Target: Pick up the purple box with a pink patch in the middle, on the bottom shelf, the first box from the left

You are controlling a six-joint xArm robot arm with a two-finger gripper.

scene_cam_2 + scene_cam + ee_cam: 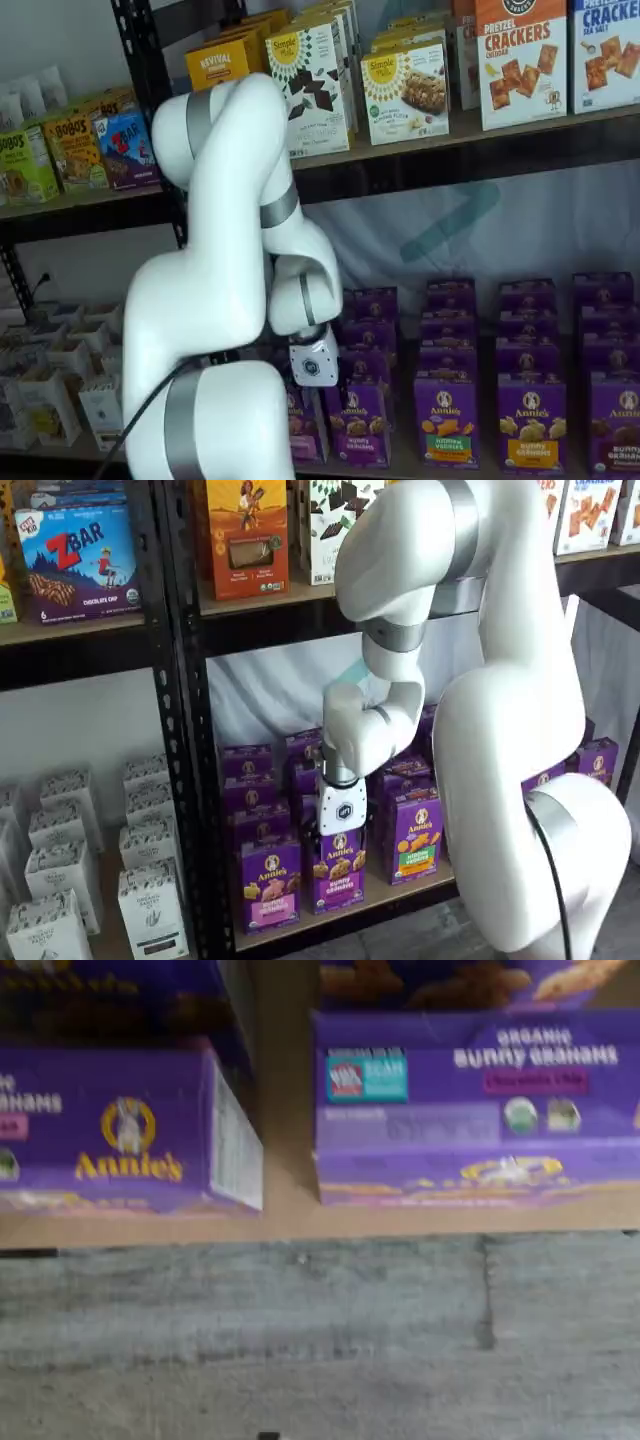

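The purple box (270, 885) with a pink label band stands upright at the left end of the bottom shelf (392, 892). In another shelf view the arm half hides the purple box (305, 430). The wrist view catches this box (120, 1130) with its Annie's logo and a sliver of pink. My gripper (341, 826) hangs in front of the shelf, just right of that box and above the neighbouring purple-label carton (337, 872). Its white body (313, 368) shows; the dark fingers are spread apart. Nothing is held.
A carton with a green-and-orange label (415, 835) stands further right, with rows of purple cartons behind. A black rack post (185, 780) borders the shelf on the left, with white cartons (150, 910) beyond it. Grey floor (300, 1330) lies below the shelf edge.
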